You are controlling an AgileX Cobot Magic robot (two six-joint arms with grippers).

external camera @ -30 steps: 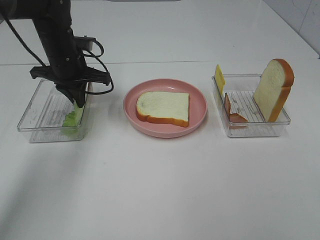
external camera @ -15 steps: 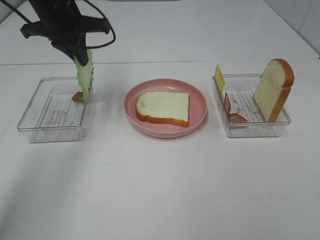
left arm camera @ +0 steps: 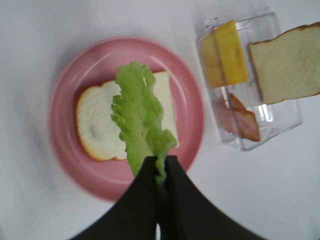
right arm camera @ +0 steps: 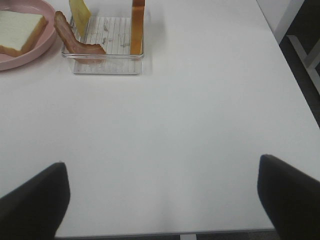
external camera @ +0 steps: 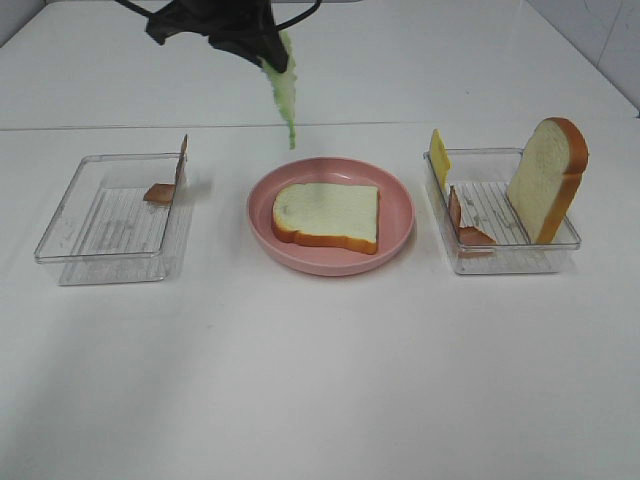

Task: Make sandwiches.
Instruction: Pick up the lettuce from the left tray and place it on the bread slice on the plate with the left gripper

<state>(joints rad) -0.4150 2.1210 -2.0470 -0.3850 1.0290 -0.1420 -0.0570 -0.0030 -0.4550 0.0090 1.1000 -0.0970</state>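
Observation:
My left gripper (external camera: 262, 42) hangs high over the table's far side, shut on a green lettuce leaf (external camera: 285, 88) that dangles from it. In the left wrist view the shut gripper (left arm camera: 160, 172) pinches the lettuce (left arm camera: 137, 115) above a white bread slice (left arm camera: 95, 125) lying flat on the pink plate (left arm camera: 65, 155). That slice (external camera: 327, 215) sits mid-table on the plate (external camera: 400, 215). My right gripper (right arm camera: 160, 200) stands open over bare table, out of the exterior view. No finished sandwiches show.
The right clear tray (external camera: 510, 258) holds an upright bread slice (external camera: 545, 180), a yellow cheese square (external camera: 438, 155) and bacon (external camera: 465, 228). The left clear tray (external camera: 60, 215) holds a bacon strip (external camera: 165, 185). The table's right edge (right arm camera: 295, 90) lies near the right arm.
My left gripper has lifted the lettuce out of the left tray and carried it up and right, toward the plate. The right arm's view gives no earlier frame.

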